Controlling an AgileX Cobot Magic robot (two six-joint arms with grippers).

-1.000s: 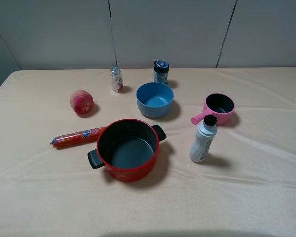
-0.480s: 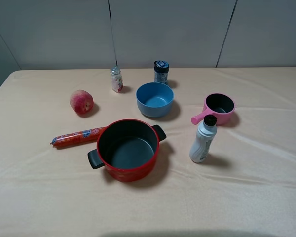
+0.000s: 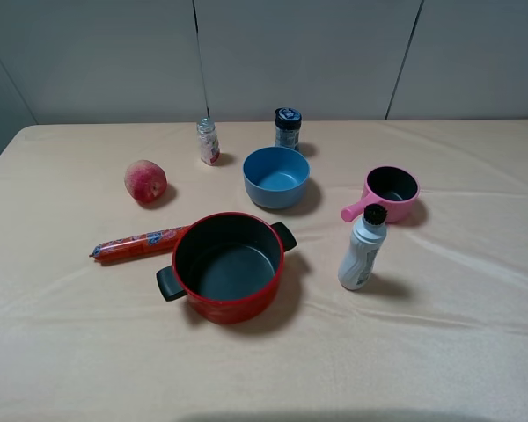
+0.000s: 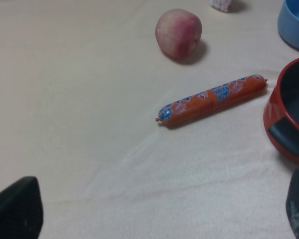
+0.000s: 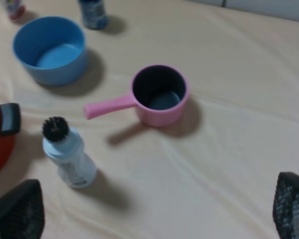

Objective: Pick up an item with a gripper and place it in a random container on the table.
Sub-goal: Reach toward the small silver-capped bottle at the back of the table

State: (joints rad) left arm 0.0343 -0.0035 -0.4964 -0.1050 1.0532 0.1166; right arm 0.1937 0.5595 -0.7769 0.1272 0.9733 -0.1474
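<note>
1. The small clear bottle point(image 3: 209, 141), with its silvery cap and pink-red-white label, stands upright near the far edge of the wide table point(image 3: 440, 352), which is covered in beige, slightly wrinkled fabric. Nothing touches the bottle, and it is well apart from both my arms.
2. To its right along the same far edge I see the dark jar point(image 3: 288, 128) with a blue-black lid. The round blue bowl point(image 3: 276, 177) sits just in front of that jar.
3. The small pink saucepan point(image 3: 392, 192) stands on the right side, showing only its dark inside, with its short pink handle pointing toward the near left. The taller white bottle point(image 3: 363, 249) with a black cap is upright just in front of that handle.
4. The large red two-handled pot point(image 3: 228, 265) sits in the middle. A long orange-red sausage point(image 3: 139, 243) in a printed wrapper lies to the pot's left, one end just beside it. A round pinkish peach point(image 3: 145, 181) rests beyond the sausage.
5. My left gripper point(image 4: 157, 219) is released. Its dark fingers point(image 4: 15, 211) are spread wide with only table between them, near the sausage.
6. My right gripper point(image 5: 154, 214) is also released and grasps nothing. Its black fingers point(image 5: 17, 211) are wide apart over the table, on the near side of the saucepan and the white bottle.
</note>
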